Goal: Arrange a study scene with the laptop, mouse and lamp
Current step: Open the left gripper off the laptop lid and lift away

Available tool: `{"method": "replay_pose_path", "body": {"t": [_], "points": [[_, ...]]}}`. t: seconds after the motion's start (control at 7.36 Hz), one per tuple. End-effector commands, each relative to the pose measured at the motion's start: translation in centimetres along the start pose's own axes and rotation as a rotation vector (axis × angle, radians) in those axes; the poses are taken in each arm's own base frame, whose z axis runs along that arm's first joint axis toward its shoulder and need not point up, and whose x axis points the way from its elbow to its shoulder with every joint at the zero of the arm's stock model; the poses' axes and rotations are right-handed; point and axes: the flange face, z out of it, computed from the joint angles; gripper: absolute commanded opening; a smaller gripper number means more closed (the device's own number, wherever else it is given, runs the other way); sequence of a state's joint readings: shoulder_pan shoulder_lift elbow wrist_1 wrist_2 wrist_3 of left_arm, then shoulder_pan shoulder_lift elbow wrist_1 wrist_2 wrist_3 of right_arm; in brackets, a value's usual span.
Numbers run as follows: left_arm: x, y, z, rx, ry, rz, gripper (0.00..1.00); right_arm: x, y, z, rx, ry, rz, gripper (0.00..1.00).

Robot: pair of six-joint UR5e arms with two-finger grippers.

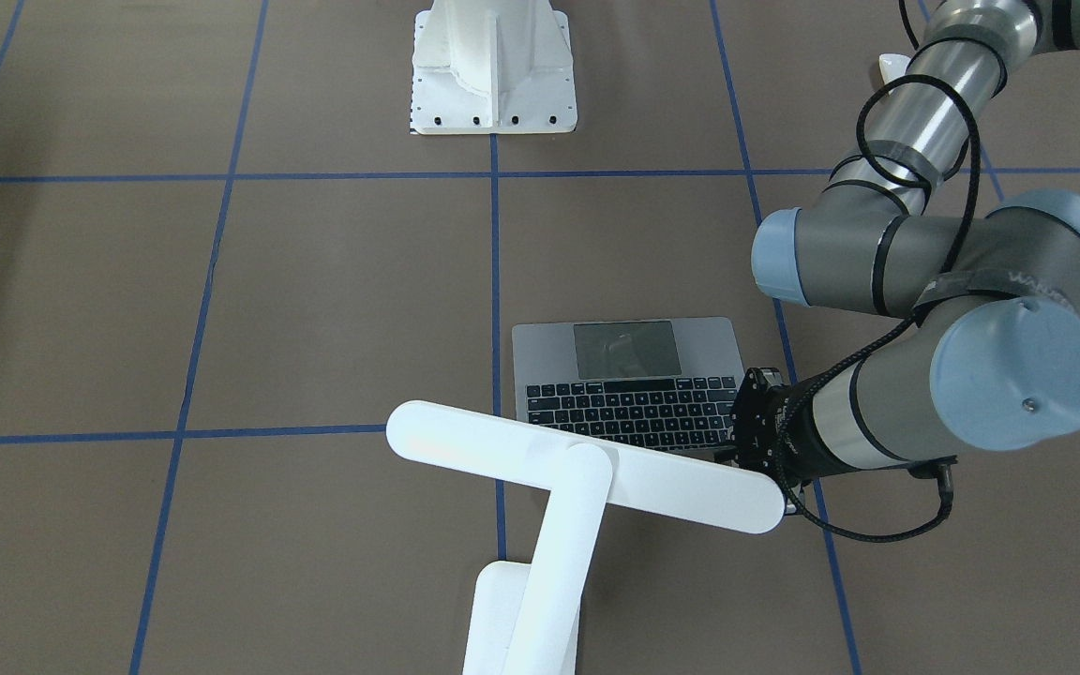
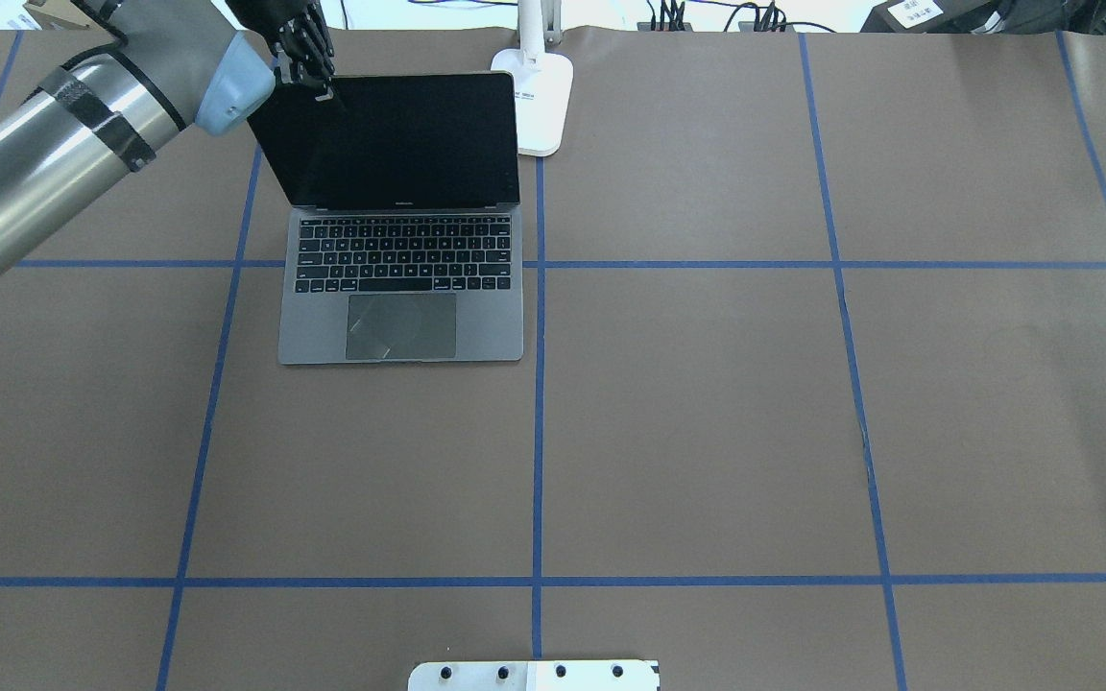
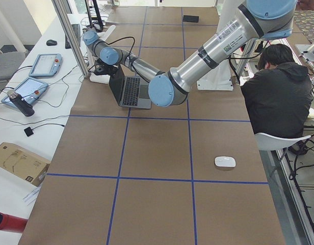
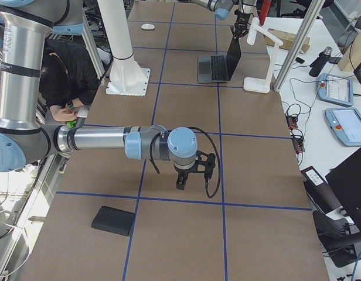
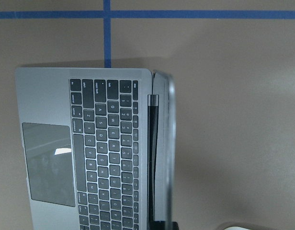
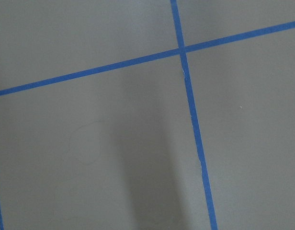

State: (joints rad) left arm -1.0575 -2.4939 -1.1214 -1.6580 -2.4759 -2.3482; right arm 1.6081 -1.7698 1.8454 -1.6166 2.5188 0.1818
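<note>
- Brown paper ruled with blue tape covers the tabletop (image 2: 707,432); on the robot's left half sits the slim space-grey metal laptop (image 2: 409,259), open, with its dark screen raised close to upright and its keyboard facing the robot
- At the lid's top corner on the robot's left, the left arm's fingers (image 2: 318,77) are drawn nearly together on the thin edge and seem to pinch it; the wrist view shows the lid edge-on but not the grip itself
- Just beside the lid's other side, at the far edge, stands the white desk lamp with a long flat bar head (image 1: 577,478)
- The small glossy white oval mouse (image 3: 225,162) lies well apart from the laptop, toward the robot's left end
- Far off on the right, the right arm's fingers (image 4: 192,175) hang over bare paper; only a side view shows them, and they are wide open
- Risks, as I judge them:
  - a pinch on one corner of smooth metal could slip and let the lid swing
  - pushing the lid further back could slide or tip the light base
  - any sideways drift could knock the lamp, which stands so close
  - the glossy mouse may squirt from a hard grip
</note>
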Motion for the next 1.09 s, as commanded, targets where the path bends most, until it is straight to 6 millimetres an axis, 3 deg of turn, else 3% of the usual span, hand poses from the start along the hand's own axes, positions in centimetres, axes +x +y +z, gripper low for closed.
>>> {"method": "replay_pose_path", "body": {"t": [0.0,0.14,0.41,0.68,0.95], "points": [[-0.1,0.0,0.0,-0.004,0.004,0.015,0.78,-0.1,-0.1,0.0,0.000,0.000,-0.002,0.99],[-0.1,-0.1,0.0,-0.004,0.004,0.020,0.94,-0.1,-0.1,-0.1,0.002,0.000,-0.002,0.99],[0.0,-0.3,-0.1,0.017,0.027,0.023,1.00,-0.2,-0.2,-0.1,0.004,-0.001,-0.007,0.99],[-0.9,-1.5,-2.9,0.025,0.097,0.043,1.00,-0.5,-0.2,-0.3,0.008,-0.001,-0.013,0.99],[-2.9,-3.9,-7.7,-0.001,0.178,0.079,1.00,-2.4,0.0,-1.5,0.033,-0.005,-0.055,0.99]]}}
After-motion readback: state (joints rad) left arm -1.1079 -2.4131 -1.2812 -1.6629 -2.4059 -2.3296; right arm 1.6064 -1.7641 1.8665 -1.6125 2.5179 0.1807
